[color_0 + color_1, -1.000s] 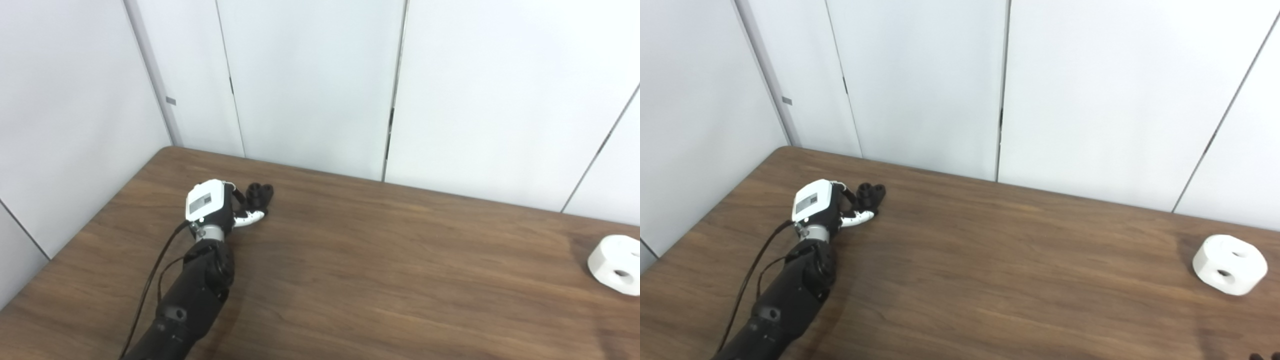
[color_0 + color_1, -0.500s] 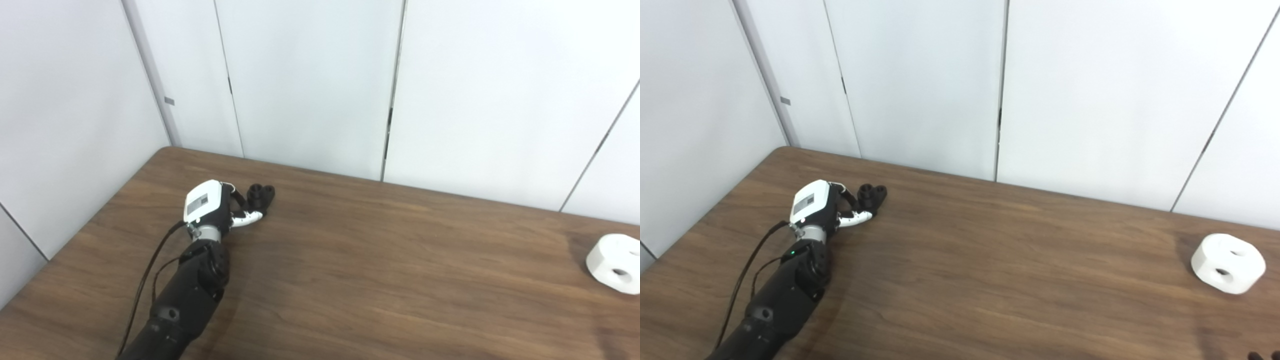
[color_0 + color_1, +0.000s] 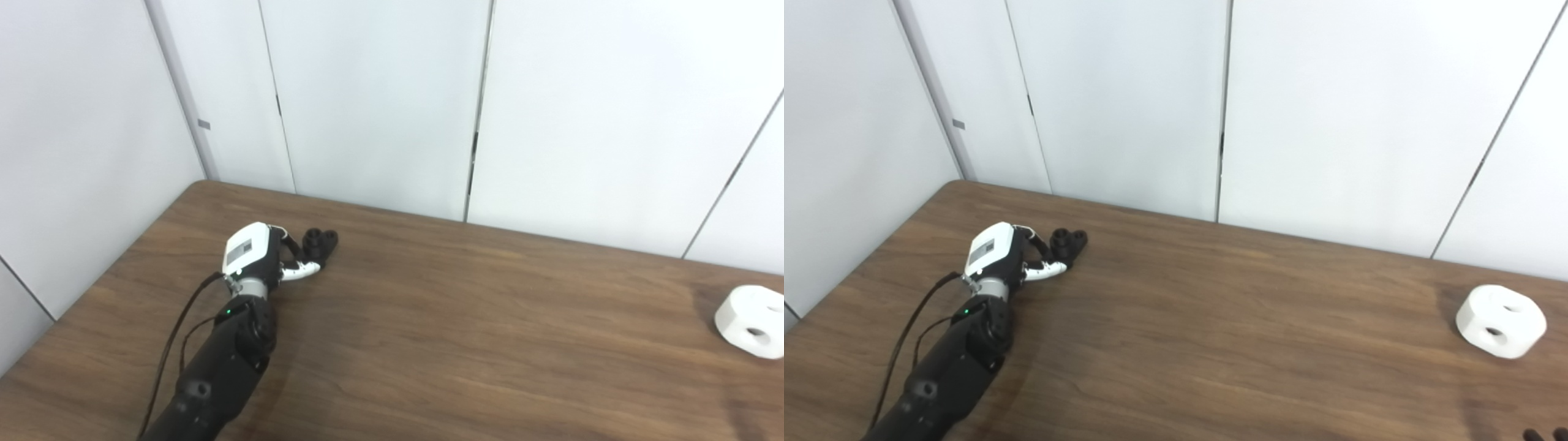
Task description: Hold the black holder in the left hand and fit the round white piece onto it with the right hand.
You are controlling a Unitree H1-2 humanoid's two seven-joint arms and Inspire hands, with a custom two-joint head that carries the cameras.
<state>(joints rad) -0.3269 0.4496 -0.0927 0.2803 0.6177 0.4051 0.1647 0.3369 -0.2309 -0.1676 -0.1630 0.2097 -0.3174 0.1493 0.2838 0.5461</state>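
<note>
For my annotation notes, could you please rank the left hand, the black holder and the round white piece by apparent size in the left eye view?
1. Left hand: largest.
2. Round white piece: slightly smaller, though cut off by the picture's right edge, so unsure.
3. Black holder: clearly smallest, partly hidden by the fingers.

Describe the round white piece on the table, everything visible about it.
The round white piece is a thick, matte, puck-like block, plastic by its look. It has two visible holes, one above the other. It lies flat on the wooden table near the right edge, and no hand touches it.
</note>
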